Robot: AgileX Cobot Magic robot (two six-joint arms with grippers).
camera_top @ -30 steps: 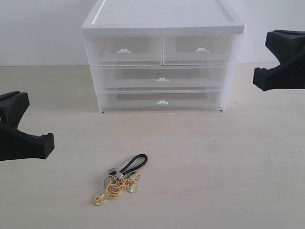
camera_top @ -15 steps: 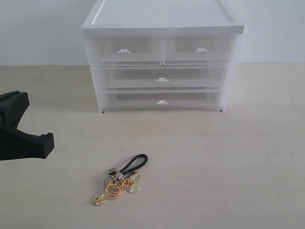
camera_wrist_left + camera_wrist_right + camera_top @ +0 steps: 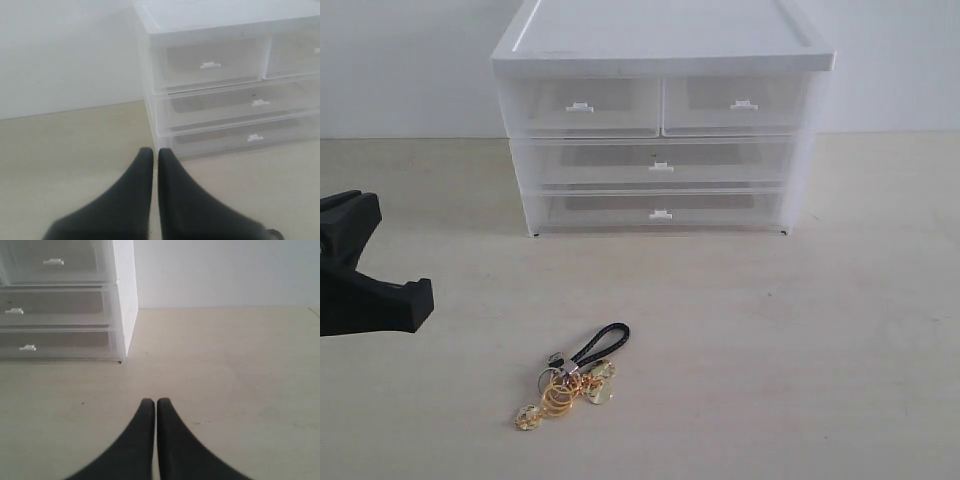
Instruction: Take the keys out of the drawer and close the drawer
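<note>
The keys (image 3: 573,378), gold rings and round pieces on a black braided cord, lie on the table in front of the drawer unit. The left half-width drawer (image 3: 582,106) with its white tab handle sits pushed flush into the white cabinet; the left wrist view shows the same drawer (image 3: 210,65). My left gripper (image 3: 390,300) hovers at the left edge, shut and empty, its fingers (image 3: 140,170) together. My right gripper (image 3: 156,402) is shut and empty over bare table, out of the exterior view.
The matching right half-width drawer (image 3: 744,104) and two full-width drawers (image 3: 660,166) below it are all pushed in. The cabinet's corner (image 3: 125,300) stands off to one side of my right gripper. A white wall runs behind the table.
The right gripper was at the exterior view's right edge a second ago and has since left that view. The left gripper, keys and drawers have not moved.
</note>
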